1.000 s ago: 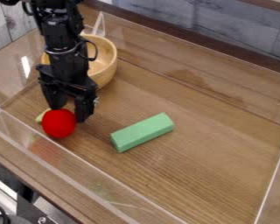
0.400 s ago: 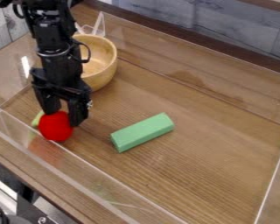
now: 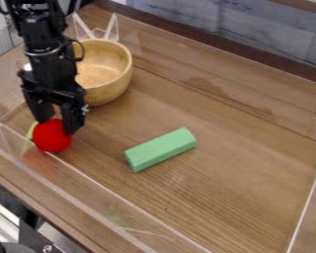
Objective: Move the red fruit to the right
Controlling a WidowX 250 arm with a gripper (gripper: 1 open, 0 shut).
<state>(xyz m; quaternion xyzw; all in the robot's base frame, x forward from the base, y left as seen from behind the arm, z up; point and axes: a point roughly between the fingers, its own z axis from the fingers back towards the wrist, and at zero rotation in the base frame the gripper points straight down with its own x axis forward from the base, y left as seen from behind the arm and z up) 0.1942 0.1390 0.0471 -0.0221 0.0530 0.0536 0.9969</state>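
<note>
Wood-grain tabletop [image 3: 227, 198] fills most of the view, fenced by low clear plastic walls [image 3: 306, 212] along its edges, with a grey plank surface [image 3: 273, 35] behind it at the upper right. Next in size, the black robot arm [image 3: 44, 44] comes down from the upper left, its wrist vertical and the gripper [image 3: 55, 123] pointing straight down at the table. The fingers [image 3: 75, 117] are spread wide apart, one on each side of the fruit's upper part, and they pinch nothing; whether either finger touches the fruit cannot be told from this angle. A round wooden bowl [image 3: 108, 71] sits just behind and to the right of the arm, partly hidden by it, close to the back wall. A green rectangular block [image 3: 161, 149] lies flat near the middle of the table, angled so its right end points up and away, well apart from the gripper. Smallest is the red fruit [image 3: 48, 136], resting on the wood at the left side of the table, close to the left wall, directly beneath the spread fingers and well to the left of the green block.
</note>
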